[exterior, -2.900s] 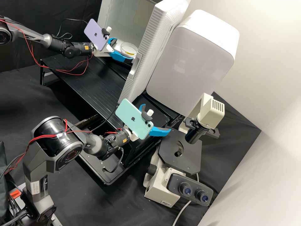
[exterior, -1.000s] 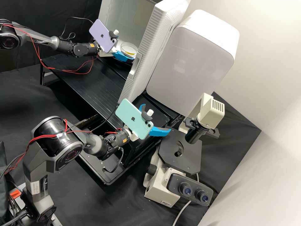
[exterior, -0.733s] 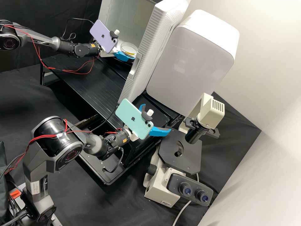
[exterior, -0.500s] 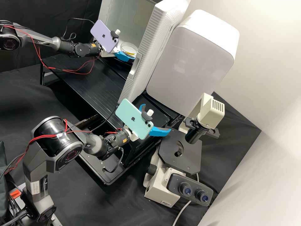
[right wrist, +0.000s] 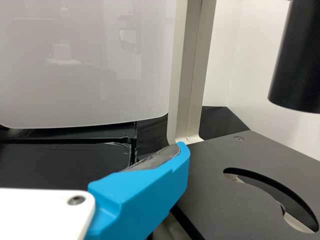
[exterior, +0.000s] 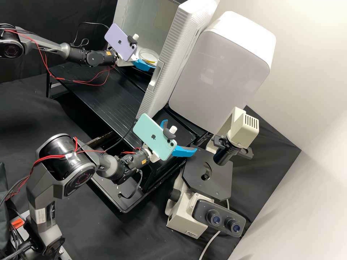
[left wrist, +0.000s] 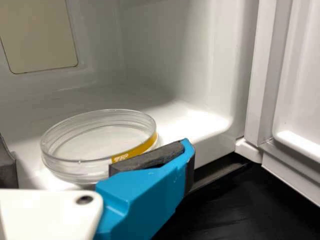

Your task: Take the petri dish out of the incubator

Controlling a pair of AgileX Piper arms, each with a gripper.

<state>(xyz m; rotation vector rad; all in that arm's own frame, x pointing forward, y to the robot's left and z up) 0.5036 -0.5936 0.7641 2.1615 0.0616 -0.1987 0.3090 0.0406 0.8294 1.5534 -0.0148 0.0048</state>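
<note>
The clear petri dish with a yellow band lies on the white floor of the open incubator. My left gripper is at the incubator's mouth and open. Its blue finger stands by one side of the dish and its dark pad by the other, with a gap showing there. My right gripper hovers open and holding nothing at the edge of the microscope's black stage, in front of the incubator's door.
The open incubator door stands between the two arms. A white box-shaped unit sits to its right. The microscope, with its condenser above the stage, stands at the front right. The incubator rests on a black bench shelf.
My left arm has pushed forward towards the incubator, bringing its fingers around the dish. The dish and my right arm have stayed put.
</note>
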